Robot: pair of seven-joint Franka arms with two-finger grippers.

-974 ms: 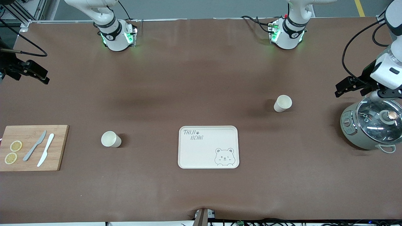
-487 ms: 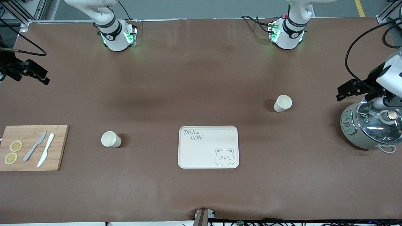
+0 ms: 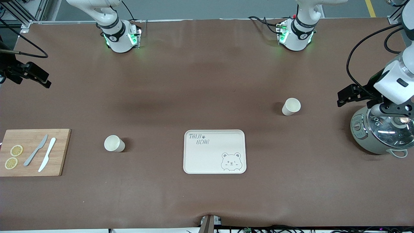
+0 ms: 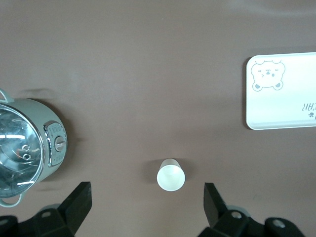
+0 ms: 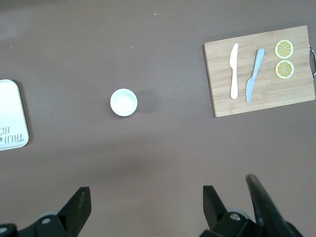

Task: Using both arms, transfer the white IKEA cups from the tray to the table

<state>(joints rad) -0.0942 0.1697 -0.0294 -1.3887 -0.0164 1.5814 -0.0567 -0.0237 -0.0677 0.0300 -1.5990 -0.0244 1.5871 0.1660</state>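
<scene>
Two white IKEA cups stand upright on the brown table. One [image 3: 114, 143] is toward the right arm's end, beside the bear tray [image 3: 194, 161]. The other cup [image 3: 291, 106] is toward the left arm's end, farther from the front camera than the tray. My left gripper [image 3: 393, 109] hangs high over the pot's edge. It is open and empty [image 4: 146, 207], with that cup [image 4: 171, 175] below and ahead of its fingers. My right gripper [image 5: 145, 210] is open and empty, high above bare table. Only a black part of it [image 3: 32, 75] shows in the front view. Its cup [image 5: 123, 102] lies well ahead.
A grey-green pot with a glass lid [image 3: 381, 132] stands at the left arm's end, also in the left wrist view [image 4: 24, 148]. A wooden cutting board [image 3: 61, 152] with two knives and two lemon slices lies at the right arm's end.
The left arm's hand has swung a little above the pot, shifting toward the cup. The right gripper has barely moved. The cups and tray are still.
</scene>
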